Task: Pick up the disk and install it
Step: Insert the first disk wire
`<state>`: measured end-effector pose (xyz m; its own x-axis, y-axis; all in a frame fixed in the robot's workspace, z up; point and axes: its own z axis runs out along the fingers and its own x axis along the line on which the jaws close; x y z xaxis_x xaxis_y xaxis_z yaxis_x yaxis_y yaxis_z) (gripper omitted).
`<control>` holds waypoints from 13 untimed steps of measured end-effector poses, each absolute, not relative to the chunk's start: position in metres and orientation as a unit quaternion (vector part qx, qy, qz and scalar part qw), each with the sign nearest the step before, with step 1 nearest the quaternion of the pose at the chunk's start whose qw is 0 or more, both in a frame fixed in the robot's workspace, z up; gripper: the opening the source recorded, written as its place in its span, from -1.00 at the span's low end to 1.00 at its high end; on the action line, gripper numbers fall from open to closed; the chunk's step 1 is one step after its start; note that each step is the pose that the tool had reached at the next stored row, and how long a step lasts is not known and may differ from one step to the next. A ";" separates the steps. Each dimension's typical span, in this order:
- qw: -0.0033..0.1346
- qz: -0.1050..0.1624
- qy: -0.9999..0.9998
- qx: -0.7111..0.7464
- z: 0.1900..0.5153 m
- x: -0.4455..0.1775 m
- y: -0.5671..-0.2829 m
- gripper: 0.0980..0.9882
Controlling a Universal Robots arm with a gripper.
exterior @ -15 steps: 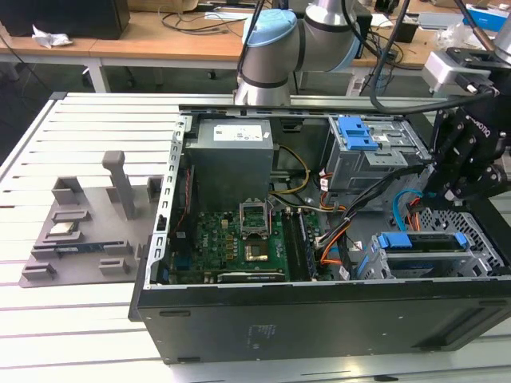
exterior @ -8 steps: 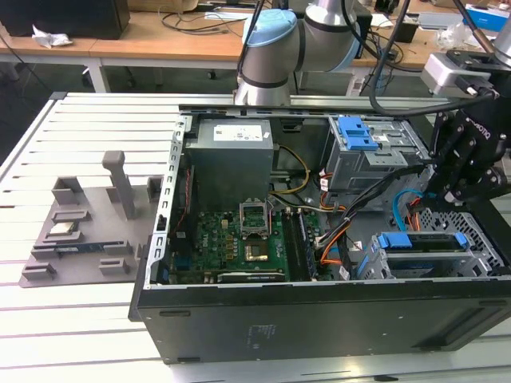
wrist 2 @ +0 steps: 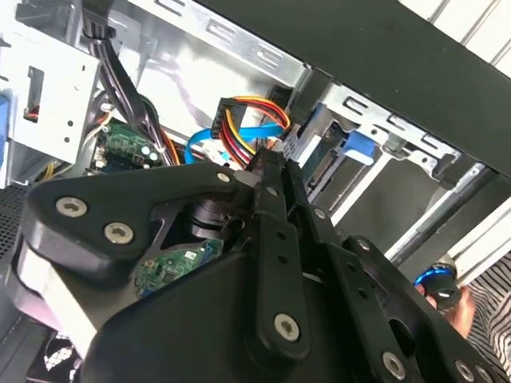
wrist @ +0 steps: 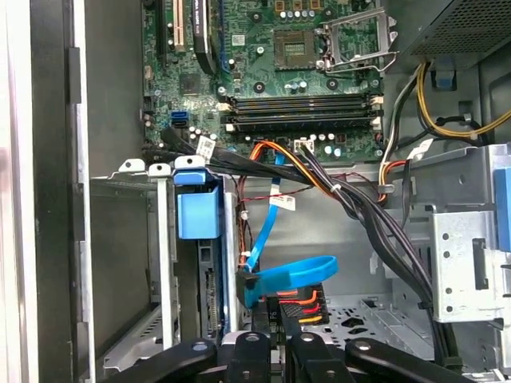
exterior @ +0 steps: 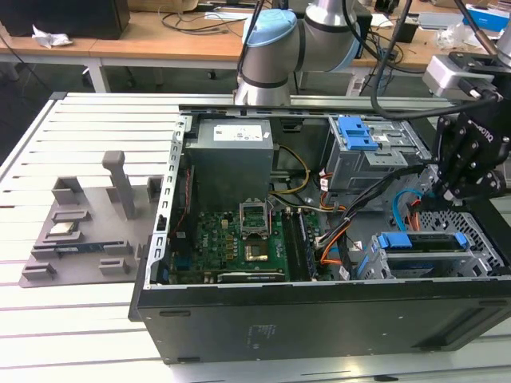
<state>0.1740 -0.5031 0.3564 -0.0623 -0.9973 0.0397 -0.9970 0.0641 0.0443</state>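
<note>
The claw's [wrist 2: 275, 171] fingertips are hidden among cables, and the disk [wrist: 209, 271] shows only edge-on.

From my remote seat, the exterior view shows a pale slatted metal table [exterior: 88, 136] up front. Behind it run wooden desks [exterior: 152, 36] with white legs, cluttered with cables [exterior: 204, 20], a dark box [exterior: 68, 16] and some crumpled white paper [exterior: 49, 36]. Dark floor underneath, and the lighting's even, no harsh shadows.
</note>
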 end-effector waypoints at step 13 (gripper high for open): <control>0.031 -0.002 -0.729 0.684 0.349 0.179 -0.529 -0.84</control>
<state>0.1785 -0.5289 0.3491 -0.0623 -0.9972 0.0422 -0.9970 0.0641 0.0441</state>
